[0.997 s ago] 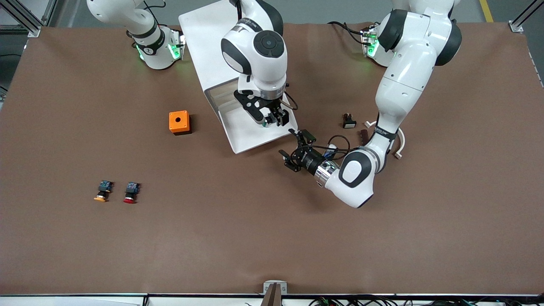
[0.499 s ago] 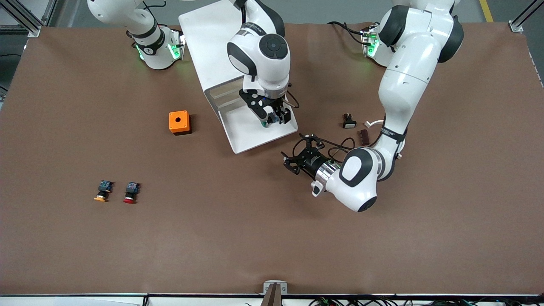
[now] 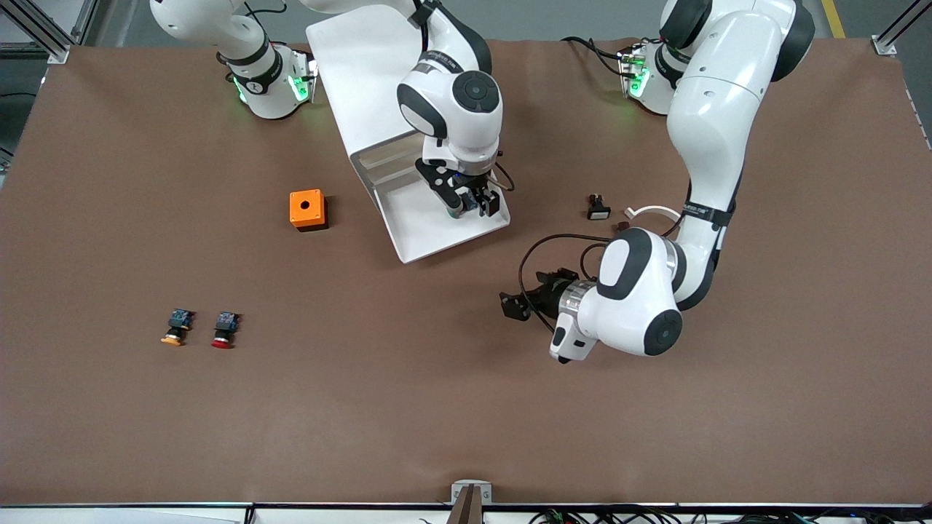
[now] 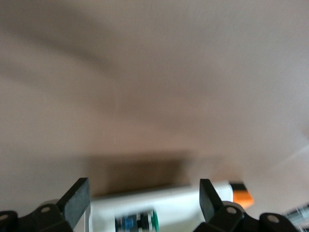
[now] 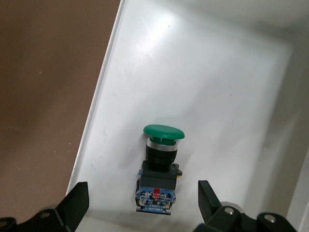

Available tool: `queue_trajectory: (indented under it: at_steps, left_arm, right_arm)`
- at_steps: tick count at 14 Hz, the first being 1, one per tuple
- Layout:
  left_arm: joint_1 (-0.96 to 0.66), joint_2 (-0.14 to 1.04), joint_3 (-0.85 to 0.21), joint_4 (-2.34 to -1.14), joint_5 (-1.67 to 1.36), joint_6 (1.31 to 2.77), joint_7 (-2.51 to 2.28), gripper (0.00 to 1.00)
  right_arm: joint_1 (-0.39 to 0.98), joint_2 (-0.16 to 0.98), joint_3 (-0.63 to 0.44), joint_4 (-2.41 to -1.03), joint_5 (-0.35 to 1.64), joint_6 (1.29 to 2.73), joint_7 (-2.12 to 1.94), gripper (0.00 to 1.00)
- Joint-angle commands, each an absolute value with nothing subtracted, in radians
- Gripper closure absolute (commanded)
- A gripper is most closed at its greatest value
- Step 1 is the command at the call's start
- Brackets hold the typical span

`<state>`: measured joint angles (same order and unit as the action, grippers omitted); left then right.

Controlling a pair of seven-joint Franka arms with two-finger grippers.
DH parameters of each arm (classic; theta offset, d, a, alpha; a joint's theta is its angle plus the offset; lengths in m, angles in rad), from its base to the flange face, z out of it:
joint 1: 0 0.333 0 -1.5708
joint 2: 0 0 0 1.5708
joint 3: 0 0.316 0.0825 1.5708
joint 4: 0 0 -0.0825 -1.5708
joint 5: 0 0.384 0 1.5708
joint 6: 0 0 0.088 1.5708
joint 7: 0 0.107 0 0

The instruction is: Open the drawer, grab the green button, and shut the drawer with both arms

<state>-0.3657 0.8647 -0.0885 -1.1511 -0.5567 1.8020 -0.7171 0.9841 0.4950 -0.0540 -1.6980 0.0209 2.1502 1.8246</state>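
The drawer (image 3: 422,234) is pulled out of the white cabinet (image 3: 357,65); it also shows in the right wrist view (image 5: 203,82). The green-capped button (image 5: 161,164) lies on its side on the drawer floor, barely visible under the right hand in the front view (image 3: 454,212). My right gripper (image 3: 471,204) hangs over it, open (image 5: 142,205), with the button's black-and-blue body between the fingers, untouched. My left gripper (image 3: 523,295) is open and empty, well above the brown table, nearer the front camera than the drawer. Its blurred view (image 4: 143,198) shows the drawer front (image 4: 169,199) and the button (image 4: 139,223).
An orange box (image 3: 307,209) stands beside the drawer toward the right arm's end. An orange-capped button (image 3: 175,327) and a red-capped button (image 3: 223,330) lie nearer the front camera. A small black part (image 3: 598,207) and a white cable (image 3: 648,211) lie toward the left arm's end.
My left gripper has drawn back from the drawer's corner toward the front camera, and its wrist has turned. My right gripper has shifted slightly over the button.
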Motion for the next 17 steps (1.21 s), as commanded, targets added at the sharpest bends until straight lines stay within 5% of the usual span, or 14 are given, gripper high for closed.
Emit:
queue_trajectory:
  at_steps: [1, 17]
  left_arm:
    - [-0.367, 0.836, -0.093, -1.177, -0.489, 1.876, -0.689, 0.0]
    - [-0.374, 0.853, -0.086, -1.184, -0.479, 1.934, -0.69, 0.0]
  right_arm:
    - [0.997, 0.502, -0.064, -1.7, 0.006, 2.161, 1.853, 0.01]
    - [0.997, 0.545, -0.063, -1.692, 0.008, 2.174, 1.887, 0.03]
